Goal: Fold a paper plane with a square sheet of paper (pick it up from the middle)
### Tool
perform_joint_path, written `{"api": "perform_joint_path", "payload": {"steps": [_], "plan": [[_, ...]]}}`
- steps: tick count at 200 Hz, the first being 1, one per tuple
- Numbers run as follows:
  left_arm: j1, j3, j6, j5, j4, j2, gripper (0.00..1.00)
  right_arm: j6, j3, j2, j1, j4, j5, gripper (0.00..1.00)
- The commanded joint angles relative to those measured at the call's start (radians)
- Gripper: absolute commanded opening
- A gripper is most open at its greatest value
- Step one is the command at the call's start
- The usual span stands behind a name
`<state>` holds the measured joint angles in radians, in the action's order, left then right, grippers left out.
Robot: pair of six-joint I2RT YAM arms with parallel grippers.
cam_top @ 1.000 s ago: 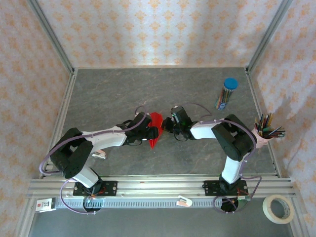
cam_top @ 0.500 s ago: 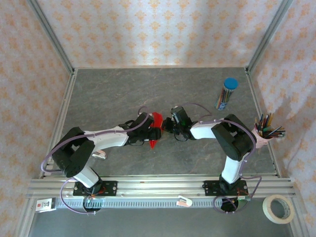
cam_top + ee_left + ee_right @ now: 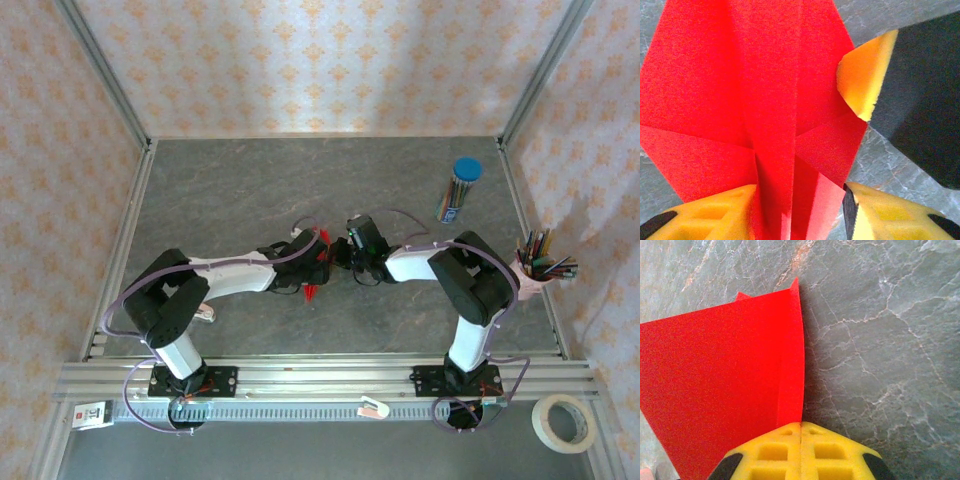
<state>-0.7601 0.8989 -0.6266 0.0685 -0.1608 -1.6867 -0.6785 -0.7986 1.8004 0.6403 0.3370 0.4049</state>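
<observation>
The thin bright red sheet of paper [image 3: 740,90], already creased to a point, sits at the middle of the grey marbled table [image 3: 220,190] between both grippers. My left gripper [image 3: 800,215] has slid further over it, its yellow fingers narrowing astride the central ridge. I cannot tell if they grip yet. My right gripper [image 3: 801,426] stays clenched on the sheet's edge. I judge the centre fold is about to be pinched.

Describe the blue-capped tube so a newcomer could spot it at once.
Start at the grey table and look to its far right corner. The tube sits there alone, clear-walled and packed with coloured pencils; its round blue cap separates it from the open cup of loose pencils at the right edge.
</observation>
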Motion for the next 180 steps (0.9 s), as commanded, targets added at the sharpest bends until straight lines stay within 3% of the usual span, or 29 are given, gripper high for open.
{"api": "perform_joint_path", "payload": {"steps": [1,117,180], "plan": [[-0.015,0.035,0.024,-0.062,-0.057,-0.021,0.47,0.014,-0.024,0.007,-0.002,-0.011,-0.004,0.00],[-0.023,0.058,0.018,-0.122,-0.087,-0.047,0.27,0.011,-0.028,0.002,-0.002,-0.017,-0.004,0.00],[-0.022,0.068,0.016,-0.122,-0.091,-0.064,0.24,-0.003,-0.026,-0.035,-0.004,-0.033,-0.029,0.14]]}}
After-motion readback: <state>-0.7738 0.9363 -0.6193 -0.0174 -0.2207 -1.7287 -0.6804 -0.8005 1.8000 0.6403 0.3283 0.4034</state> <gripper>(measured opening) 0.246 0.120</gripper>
